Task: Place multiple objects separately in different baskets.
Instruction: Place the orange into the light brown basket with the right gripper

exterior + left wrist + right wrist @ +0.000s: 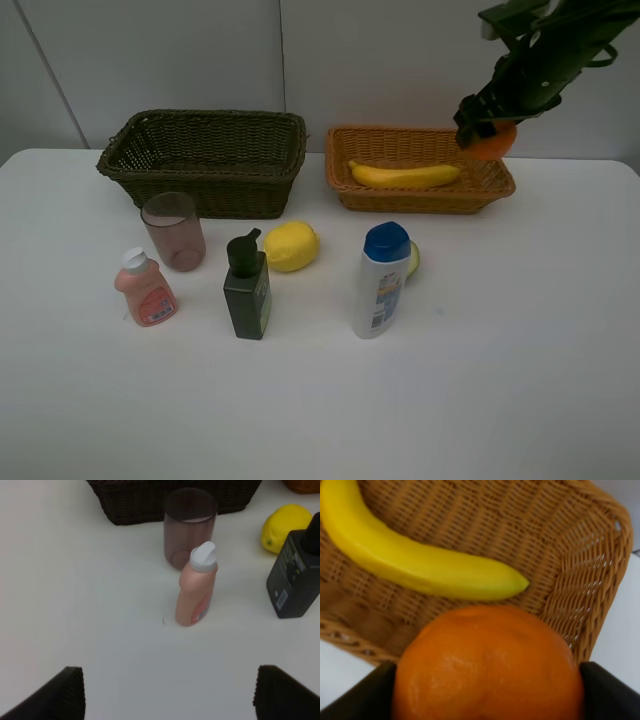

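nearest me, the left gripper (167,695) hung over the white table (500,400). only its two dark fingertips (50,697) showed, spread wide with nothing between them, and its arm was outside the high view. just beyond stood the small pink bottle (146,290), upright. in the same row were the dark green pump bottle (247,288) and, further right, the white bottle (383,280) with the blue cap. that bottle hid most of the avocado half (413,259), so only a pale green edge peeked out behind it. a little farther back, the pinkish cup (174,232) stood just in front of the dark basket (230,195), and the lemon (292,246) sat beside the pump bottle. the dark basket's floor was partly hidden behind its near wall. the banana (405,176) lay in the light basket (420,198). farthest off, the right gripper (488,128) was clamped on the orange (492,146), held above that basket's right end. its arm was cut off by the frame.
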Tool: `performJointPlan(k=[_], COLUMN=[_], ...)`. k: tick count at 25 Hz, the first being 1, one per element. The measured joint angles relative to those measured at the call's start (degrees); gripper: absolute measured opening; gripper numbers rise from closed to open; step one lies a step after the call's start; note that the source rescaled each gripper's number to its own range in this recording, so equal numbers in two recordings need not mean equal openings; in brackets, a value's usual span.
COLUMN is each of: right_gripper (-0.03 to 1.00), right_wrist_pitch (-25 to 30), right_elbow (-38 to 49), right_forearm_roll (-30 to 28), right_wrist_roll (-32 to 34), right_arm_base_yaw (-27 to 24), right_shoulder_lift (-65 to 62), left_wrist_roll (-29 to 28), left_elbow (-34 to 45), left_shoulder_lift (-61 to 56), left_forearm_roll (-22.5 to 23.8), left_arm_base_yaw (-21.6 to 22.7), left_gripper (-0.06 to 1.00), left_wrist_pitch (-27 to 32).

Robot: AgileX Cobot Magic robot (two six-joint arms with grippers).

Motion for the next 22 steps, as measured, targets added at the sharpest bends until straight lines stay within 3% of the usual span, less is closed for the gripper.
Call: performJointPlan(k=[9, 22], right_gripper=[0.6, 0.6], right_wrist_pitch=[-1.65, -5.95], right_elbow=[-11.64, -14.46], right_forearm_roll=[2.4, 5.41], right_wrist_roll=[-0.06, -0.28], right_arm_base_yaw=[-3.3, -3.3], right_shoulder_lift=[11.16, 20.07], left_wrist_roll=[0.0, 0.0], left_elbow=[0.0, 0.0], left_shoulder_lift=[0.0, 0.0], left_forearm_roll=[0.0, 0.0], left_arm_base_yaw=[0.0, 0.0], left_gripper=[0.9, 0.9], left_wrist_pitch=[0.0, 0.0])
